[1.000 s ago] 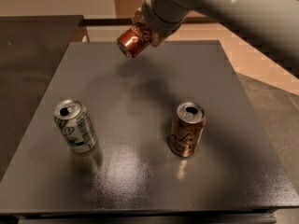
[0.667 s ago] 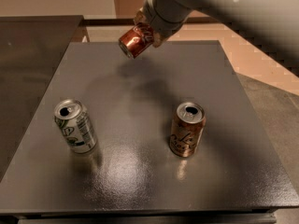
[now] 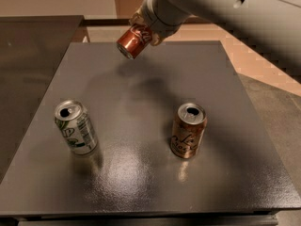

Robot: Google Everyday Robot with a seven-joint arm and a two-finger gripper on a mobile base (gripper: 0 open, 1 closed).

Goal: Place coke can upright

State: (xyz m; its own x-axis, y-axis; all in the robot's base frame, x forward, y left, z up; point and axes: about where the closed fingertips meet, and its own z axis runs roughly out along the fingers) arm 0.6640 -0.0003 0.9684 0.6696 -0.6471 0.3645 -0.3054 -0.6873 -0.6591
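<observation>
1. Squarely across the lower frame, a dark grey table (image 3: pixel 141 187) is bearing two standing cans, with light glinting off its surface near the bottom centre.
2. Coming in from the upper right corner, the pale grey robot arm (image 3: pixel 225 8) is reaching toward the top centre of the frame.
3. At the left of the frame, the white-and-green can (image 3: pixel 76 133) is standing upright on the table, its opened top facing up.
4. Right of centre, the brown can (image 3: pixel 188 131) with dark script is likewise standing upright, well apart from the white-and-green can.
5. At top centre, the red coke can (image 3: pixel 133 41) is hanging tilted in the air over the upper part of the table, its silver end pointing toward the lower left and its shadow falling on the surface below.
6. At the arm's tip, the gripper (image 3: pixel 146 30) is clamping the upper end of the coke can and holding it off the table.
</observation>
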